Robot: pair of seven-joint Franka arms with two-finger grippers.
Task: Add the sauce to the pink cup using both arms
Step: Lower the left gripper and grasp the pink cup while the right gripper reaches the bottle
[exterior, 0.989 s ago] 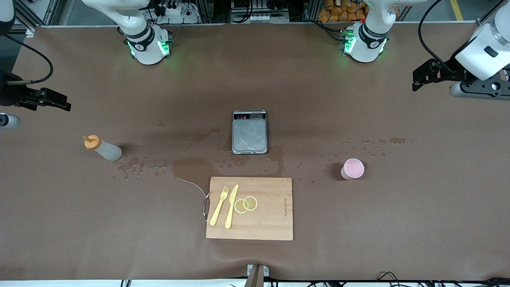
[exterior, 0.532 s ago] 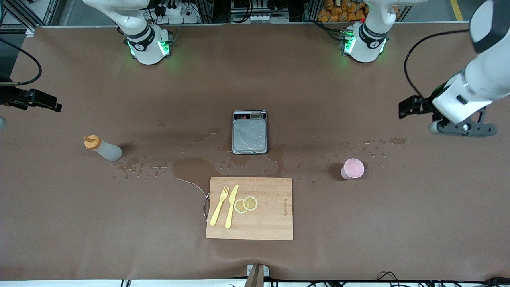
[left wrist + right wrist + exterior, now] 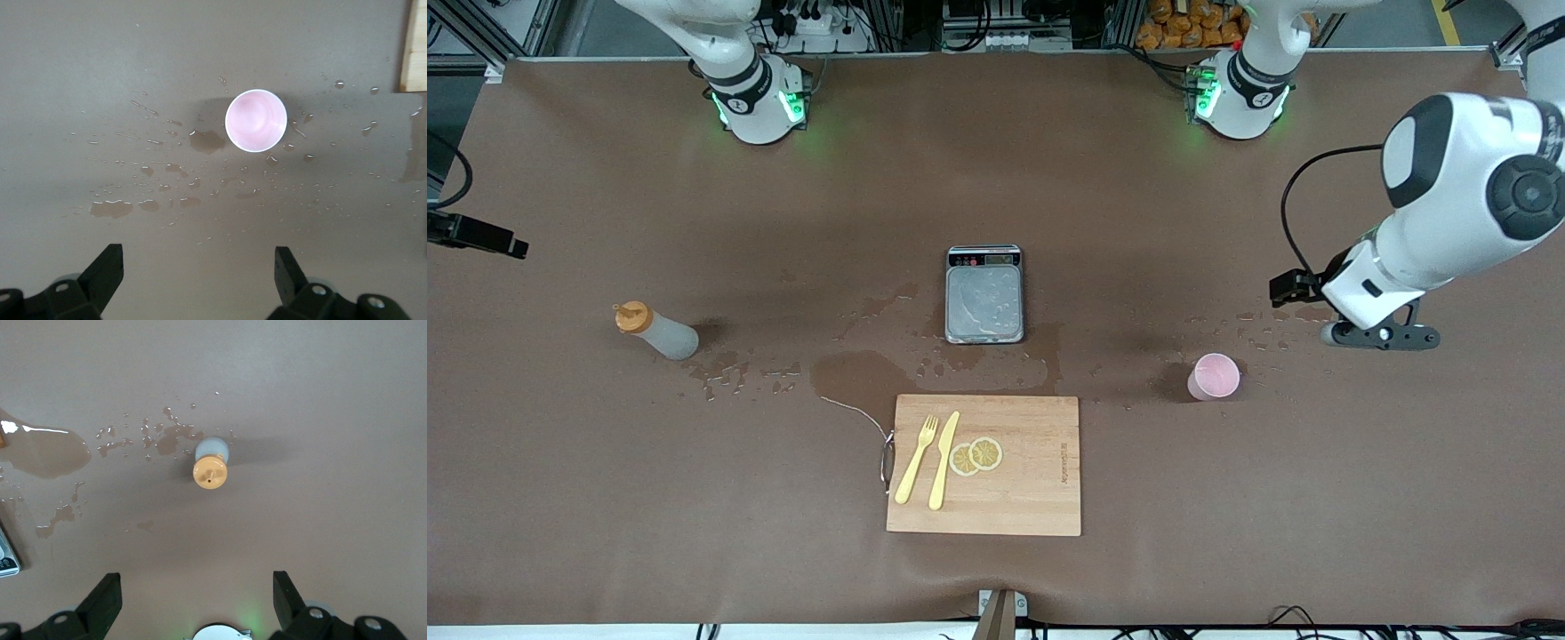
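The sauce bottle (image 3: 656, 331), whitish-grey with an orange cap, stands upright on the brown table toward the right arm's end. In the right wrist view it (image 3: 211, 463) shows cap-up, well apart from my open, empty right gripper (image 3: 196, 580). In the front view only a black part of the right gripper (image 3: 480, 236) shows at the picture's edge. The pink cup (image 3: 1214, 376) stands upright toward the left arm's end. My left gripper (image 3: 1294, 286) is open and empty, in the air over wet spots beside the cup (image 3: 255, 121); the left wrist view shows its open jaws (image 3: 199, 253).
A steel scale (image 3: 984, 304) sits mid-table. A wooden cutting board (image 3: 1040, 498) nearer the front camera holds a yellow fork (image 3: 916, 460), a knife (image 3: 943, 460) and lemon slices (image 3: 976, 455). Water puddles (image 3: 863, 373) and drops lie between bottle, scale and cup.
The left arm has swung down and in toward the pink cup. The right gripper has slid farther toward the picture's edge. Bottle and cup have not moved.
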